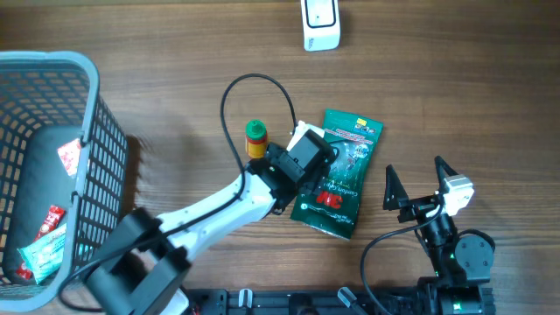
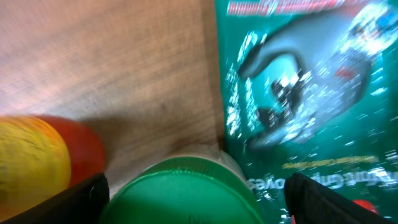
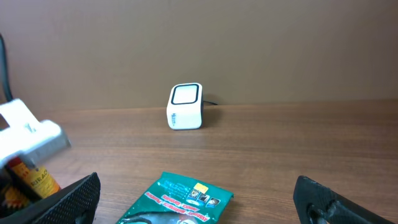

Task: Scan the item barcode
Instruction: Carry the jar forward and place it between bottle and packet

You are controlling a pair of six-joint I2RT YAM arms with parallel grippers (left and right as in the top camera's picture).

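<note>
Green packet (image 1: 337, 175) flat on table (image 1: 175, 52), left gripper (image 1: 303, 157) beside it (jaws spread, holding nothing), right gripper (image 1: 414, 179) open, empty

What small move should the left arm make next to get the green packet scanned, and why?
Probably lift the open left gripper clear of the green-lidded jar, then lower it onto the edge of the green packet alongside and close on it. The packet lies flat on the table, held by nothing, and the white scanner stands apart at the far edge. The small bottle sits close beside, so descend carefully.
</note>
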